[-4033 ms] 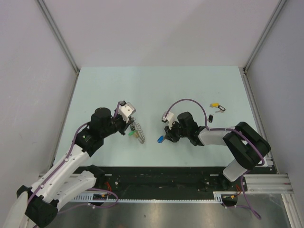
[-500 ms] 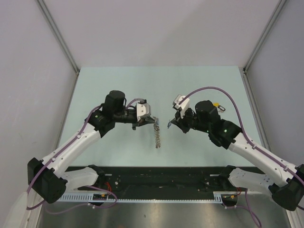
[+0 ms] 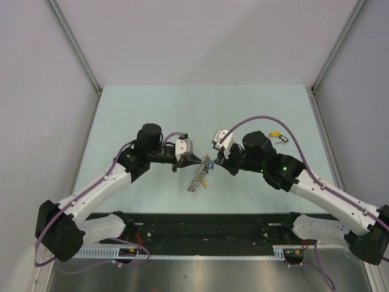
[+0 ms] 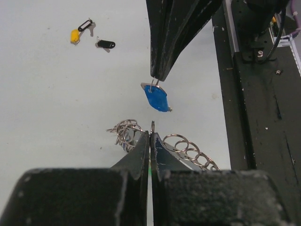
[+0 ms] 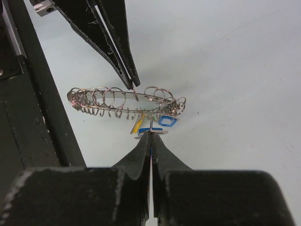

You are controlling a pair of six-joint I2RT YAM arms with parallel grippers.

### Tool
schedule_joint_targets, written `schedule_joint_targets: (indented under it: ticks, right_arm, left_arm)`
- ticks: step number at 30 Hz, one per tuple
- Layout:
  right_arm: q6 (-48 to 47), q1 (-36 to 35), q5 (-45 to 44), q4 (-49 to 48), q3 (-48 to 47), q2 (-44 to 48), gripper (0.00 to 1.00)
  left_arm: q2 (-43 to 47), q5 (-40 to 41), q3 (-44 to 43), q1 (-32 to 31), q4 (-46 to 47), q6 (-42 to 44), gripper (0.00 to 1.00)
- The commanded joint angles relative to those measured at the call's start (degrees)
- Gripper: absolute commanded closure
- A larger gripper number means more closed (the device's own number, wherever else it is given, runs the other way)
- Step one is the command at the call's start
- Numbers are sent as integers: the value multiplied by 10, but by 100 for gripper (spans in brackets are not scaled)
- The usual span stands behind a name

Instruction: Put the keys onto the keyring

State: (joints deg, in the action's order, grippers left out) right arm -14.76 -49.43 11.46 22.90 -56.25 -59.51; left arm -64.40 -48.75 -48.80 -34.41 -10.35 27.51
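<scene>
My left gripper (image 3: 196,160) is shut on the edge of the keyring (image 3: 196,180), a silver band ringed with small wire loops, and holds it above the table. It shows in the left wrist view (image 4: 188,148) and the right wrist view (image 5: 108,100). My right gripper (image 3: 211,163) is shut on a blue-tagged key (image 4: 156,98), its tip right at the ring (image 5: 150,133). A yellow tag (image 5: 137,125) and a blue tag (image 5: 167,121) hang at the ring. A yellow-tagged key (image 3: 275,134) and a black-tagged key (image 3: 282,140) lie on the table at the far right.
The pale green table (image 3: 182,115) is walled by grey panels on the left, back and right. A black rail (image 3: 213,228) with the arm bases runs along the near edge. Purple cables loop over both arms.
My right arm has risen from the table since four seconds ago. In the last half second my right gripper moved left with the blue key to the ring, and the ring swung.
</scene>
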Motion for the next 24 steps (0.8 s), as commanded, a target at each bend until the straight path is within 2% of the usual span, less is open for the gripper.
schedule_joint_targets:
  ticks: [1, 9, 24]
  right_arm:
    - [-15, -5, 8, 0, -24, -11, 100]
    - [-19, -8, 8, -2, -17, -14, 100]
    - [-20, -9, 36, -8, -16, -7, 100]
  left_arm:
    - [20, -41, 9, -4, 101, -46, 100]
    - [4, -67, 15, -4, 151, -88, 100]
    - [2, -64, 12, -4, 151, -92, 99]
